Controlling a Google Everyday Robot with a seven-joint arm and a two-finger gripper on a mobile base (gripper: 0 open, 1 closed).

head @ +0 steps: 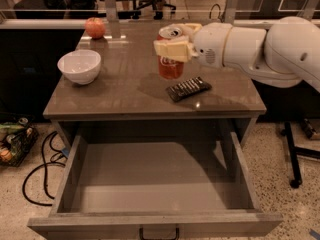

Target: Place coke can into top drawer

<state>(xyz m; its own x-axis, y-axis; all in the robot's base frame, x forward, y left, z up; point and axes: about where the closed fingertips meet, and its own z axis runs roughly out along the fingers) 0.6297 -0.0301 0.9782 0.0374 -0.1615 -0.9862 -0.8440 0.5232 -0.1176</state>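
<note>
- Speckled flooring lies nearest the camera, with dark cables [37, 169] looped on it at the left.
- The top drawer [150, 184] stands fully open at the front of the table [125, 96]. Its flat interior holds nothing. A small dark handle [158, 232] sits on the front panel.
- On the table top, just behind the drawer opening, lies a dark ridged bar-shaped object [188, 88].
- The coke can [170, 66] is directly behind that object, upright, over the middle of the table. A shadow on the surface beneath suggests that it is lifted clear.
- The gripper [171, 48] reaches in from the right on the white arm [250, 51]. Its cream fingers [162, 50] are clamped around the upper half of the can.
- A white bowl [79, 66] stands at the left of the table. A red apple [95, 27] rests at the far left corner.
- Task status, as a judgement: the grasp and lift are complete and the drawer is ready. Remaining steps are to carry the can forward over the opening, lower it, release it and withdraw.
</note>
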